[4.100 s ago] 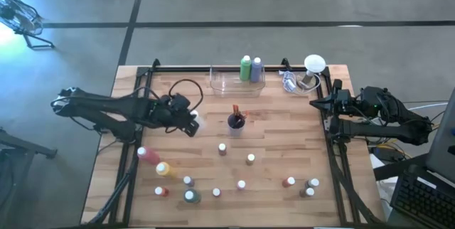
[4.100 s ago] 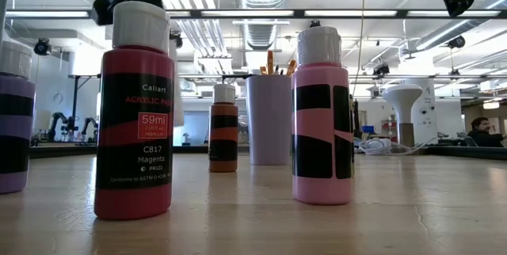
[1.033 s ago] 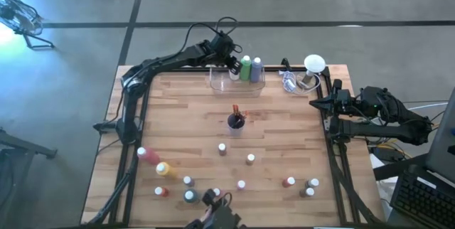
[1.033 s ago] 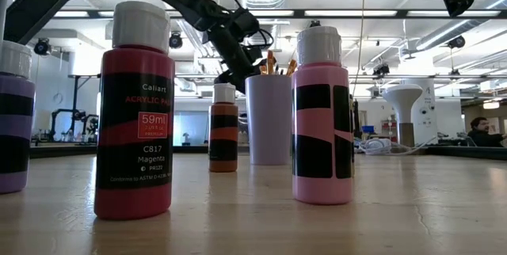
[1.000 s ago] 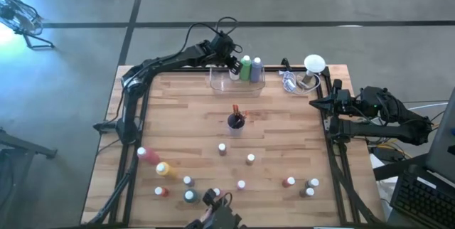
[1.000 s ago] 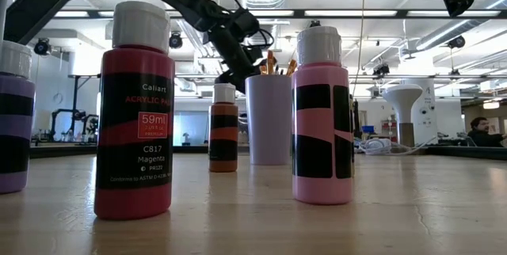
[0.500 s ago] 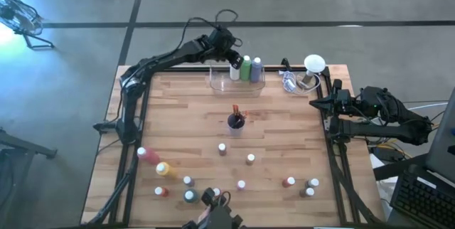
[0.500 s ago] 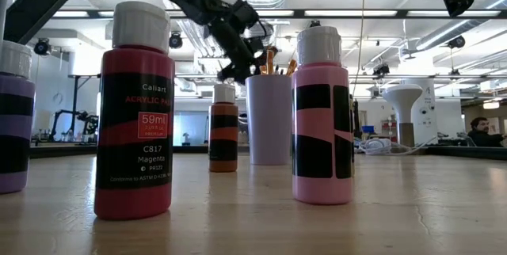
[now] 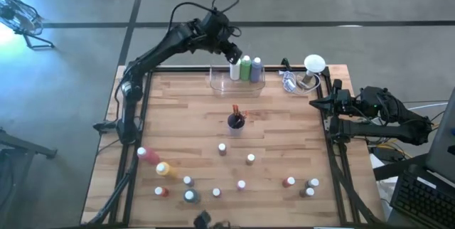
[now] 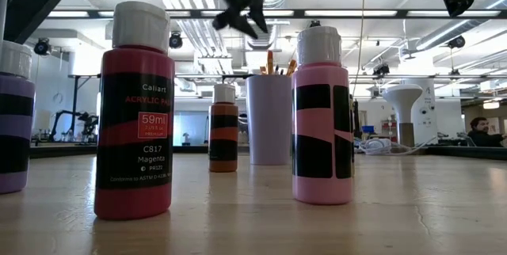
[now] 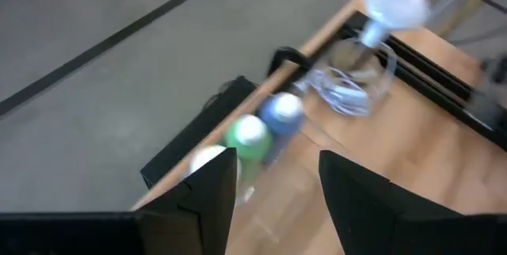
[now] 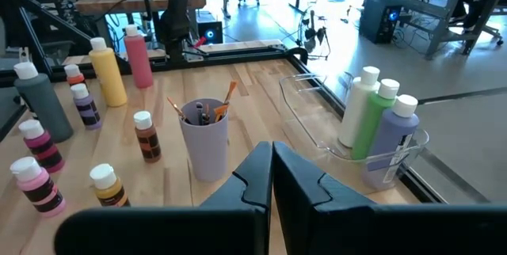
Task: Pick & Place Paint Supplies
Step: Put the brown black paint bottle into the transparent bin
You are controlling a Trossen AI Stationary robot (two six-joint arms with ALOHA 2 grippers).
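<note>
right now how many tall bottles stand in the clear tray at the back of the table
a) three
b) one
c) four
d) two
a) The right wrist view shows a white bottle, a green bottle and a blue-purple bottle standing side by side in the clear tray.

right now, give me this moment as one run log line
left hand: open, empty, raised above clear bin | bin: white bottle, green bottle, blue bottle | right hand: shut, waiting at table edge
</note>
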